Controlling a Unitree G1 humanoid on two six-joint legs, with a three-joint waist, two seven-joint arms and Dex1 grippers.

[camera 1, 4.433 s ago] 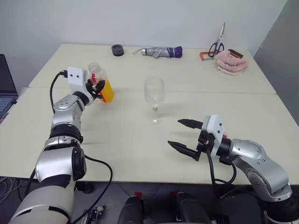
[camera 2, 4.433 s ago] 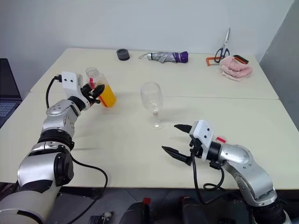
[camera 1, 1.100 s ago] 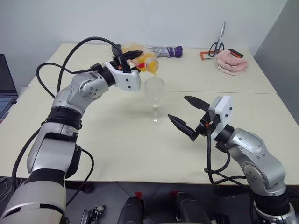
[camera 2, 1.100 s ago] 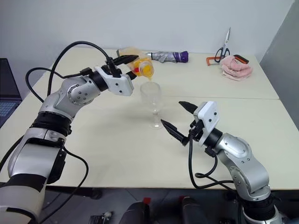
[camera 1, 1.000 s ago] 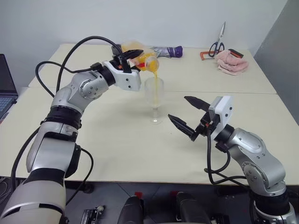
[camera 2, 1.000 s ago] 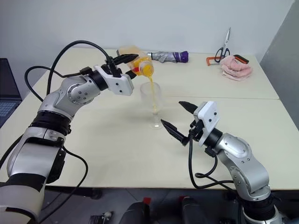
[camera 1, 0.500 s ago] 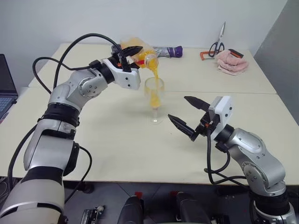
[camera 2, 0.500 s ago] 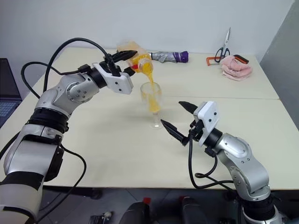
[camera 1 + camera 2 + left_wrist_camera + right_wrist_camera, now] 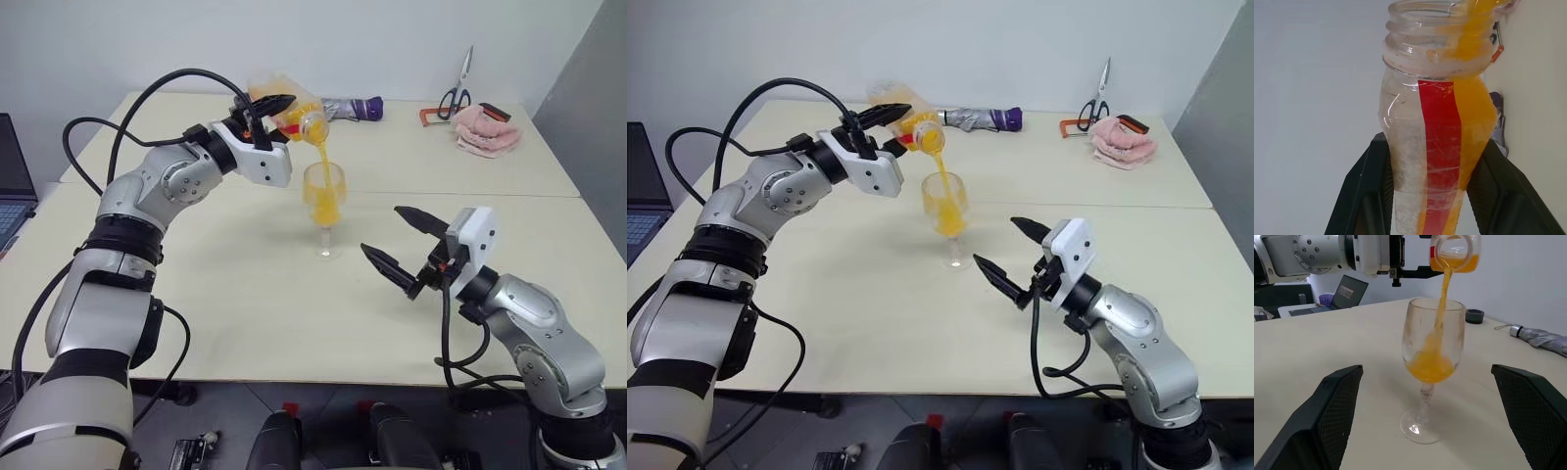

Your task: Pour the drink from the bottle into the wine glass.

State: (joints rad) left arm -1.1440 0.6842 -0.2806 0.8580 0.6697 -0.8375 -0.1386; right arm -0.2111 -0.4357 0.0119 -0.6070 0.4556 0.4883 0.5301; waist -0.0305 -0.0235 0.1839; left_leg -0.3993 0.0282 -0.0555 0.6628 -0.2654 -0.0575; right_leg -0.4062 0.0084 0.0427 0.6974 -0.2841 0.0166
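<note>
Your left fingers [image 9: 277, 106] stay clenched on the bottle [image 9: 292, 110], tipped above the wine glass [image 9: 323, 208]; the drink [image 9: 1431, 366] has risen since a second ago. Right fingers [image 9: 400, 249] wait released beside the glass.

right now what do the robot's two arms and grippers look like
Both arms are rounded silver-grey metal segments joined by black rings. Each wrist ends in a white boxy housing, with small dark holes on the left one. The left gripper and right gripper each have two black, pointed fingers, mesh-textured on their inner faces. Loose black cables loop along both arms, with a red detail by the right wrist.
</note>
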